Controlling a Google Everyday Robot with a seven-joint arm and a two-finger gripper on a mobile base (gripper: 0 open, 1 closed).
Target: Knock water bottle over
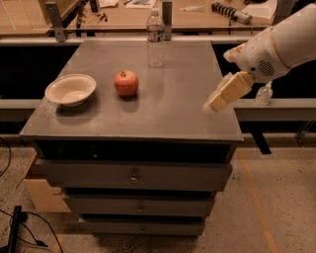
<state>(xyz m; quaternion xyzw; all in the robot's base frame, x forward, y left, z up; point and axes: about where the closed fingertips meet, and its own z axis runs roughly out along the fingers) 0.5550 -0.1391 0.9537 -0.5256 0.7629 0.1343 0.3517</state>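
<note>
The water bottle is clear ribbed plastic with a dark label band. It stands upright at the far edge of the grey cabinet top, near the middle. My gripper, cream-coloured on a white arm, hangs over the right side of the top and points down-left. It is well to the right of the bottle and nearer to me, touching nothing.
A red apple sits left of centre, with a white bowl to its left. A small whitish pump-top bottle stands on a ledge beyond the right edge. A cluttered wooden bench runs behind. Drawers are below.
</note>
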